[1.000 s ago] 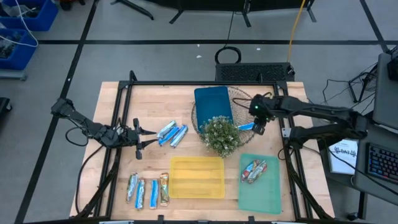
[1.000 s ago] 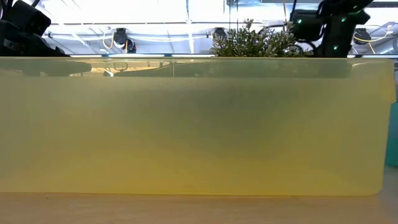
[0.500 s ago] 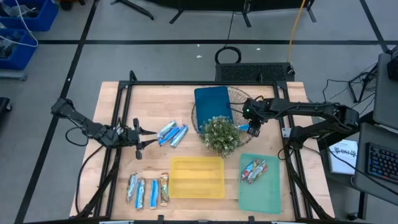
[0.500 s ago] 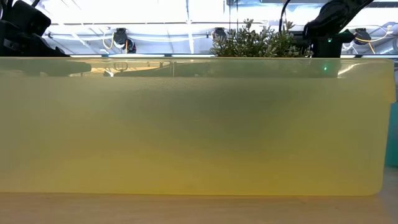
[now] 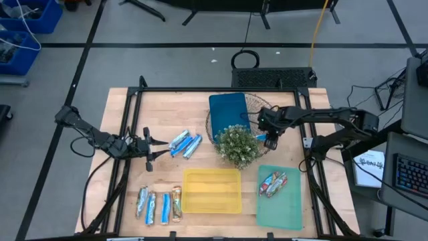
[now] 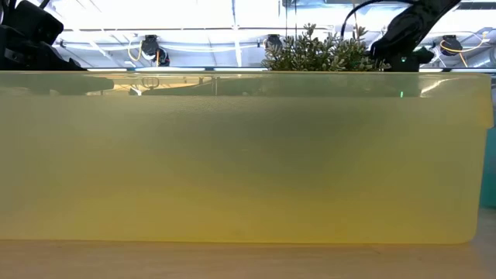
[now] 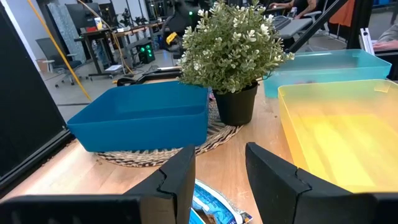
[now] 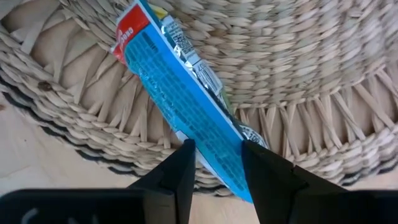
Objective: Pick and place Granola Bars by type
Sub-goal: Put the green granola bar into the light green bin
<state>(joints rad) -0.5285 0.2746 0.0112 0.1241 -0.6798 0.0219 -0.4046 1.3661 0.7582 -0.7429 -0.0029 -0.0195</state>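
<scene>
From above I see my right gripper [image 5: 271, 138] low over the woven mat [image 5: 258, 104], just right of the plant [image 5: 237, 145], at a blue bar [image 5: 264, 136] on the mat's edge. My left gripper [image 5: 155, 148] waits at the table's left side, fingers apart, pointing at three blue bars [image 5: 185, 143] lying side by side just ahead of it. Four more bars [image 5: 159, 204] lie in a row at the near left, beside the yellow tray [image 5: 212, 190]. The green tray [image 5: 279, 201] holds two red-marked bars [image 5: 273, 183]. A blue tray [image 5: 229, 112] sits on the mat.

In the low view the yellow tray's wall [image 6: 232, 155] fills nearly everything; the plant's top [image 6: 322, 53] shows above it, with the right arm [image 6: 403, 35] beside it.

My left wrist view shows the fingers [image 7: 180, 177] parted, a blue bar [image 7: 214, 208] between them, with the blue tray [image 7: 146, 115], plant [image 7: 230, 50] and yellow tray [image 7: 342, 130] beyond.

My right wrist view shows the fingers [image 8: 177, 171] set narrowly either side of a blue bar [image 8: 186, 106] on the mat [image 8: 298, 68]; I cannot tell whether they grip it.
</scene>
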